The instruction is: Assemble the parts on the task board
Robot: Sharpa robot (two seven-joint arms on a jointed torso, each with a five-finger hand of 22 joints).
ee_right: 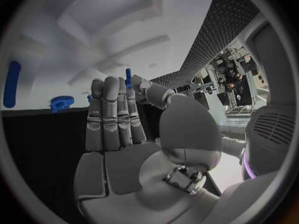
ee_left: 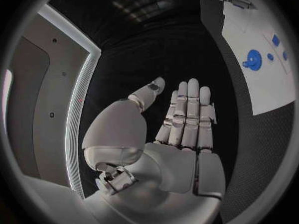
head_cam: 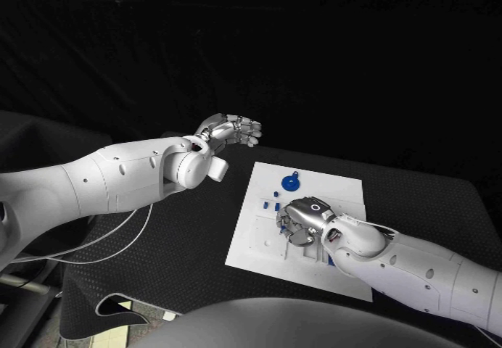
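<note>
The white task board [head_cam: 264, 248] lies in the middle of the black table. A round blue part with a knob [head_cam: 290, 180] sits near its far edge, and small blue pieces [head_cam: 274, 194] lie just in front of it. My right hand [head_cam: 303, 217] hovers low over the board's middle, palm down. In the right wrist view its thumb and a finger [ee_right: 126, 97] pinch a thin blue peg [ee_right: 128, 76] just above the board [ee_right: 62, 40], with a blue gear [ee_right: 61, 102] and a long blue piece [ee_right: 11, 77] nearby. My left hand [head_cam: 232, 131] is raised off the board's far left corner, fingers straight and holding nothing [ee_left: 186, 119].
A white cable [head_cam: 115, 243] loops over the table's left side beneath my left arm. The left wrist view shows the board [ee_left: 274, 87] with the round blue part [ee_left: 252, 61] off to one side, over black table.
</note>
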